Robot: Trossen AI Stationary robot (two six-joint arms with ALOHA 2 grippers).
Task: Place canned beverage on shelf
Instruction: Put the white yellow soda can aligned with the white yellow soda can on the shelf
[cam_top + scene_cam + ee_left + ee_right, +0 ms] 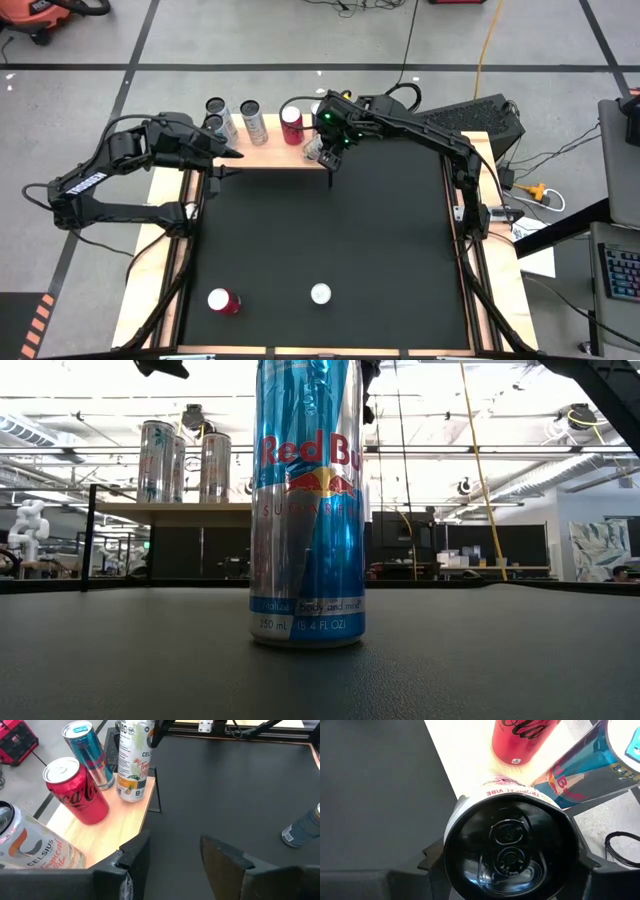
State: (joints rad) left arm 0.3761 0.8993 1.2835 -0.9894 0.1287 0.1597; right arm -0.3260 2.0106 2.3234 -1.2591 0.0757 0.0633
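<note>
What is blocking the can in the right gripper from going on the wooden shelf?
Nothing visible. The right gripper holds the white can at the shelf's end corner, on bare wood. The red cola can stands beside it. The left gripper waits at the other end.

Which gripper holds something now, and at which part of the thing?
The right gripper holds a white can by its sides, near the top. The left gripper is open and holds nothing.

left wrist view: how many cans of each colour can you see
white cans: 2
red can: 1
blue cans: 2
total: 5
</note>
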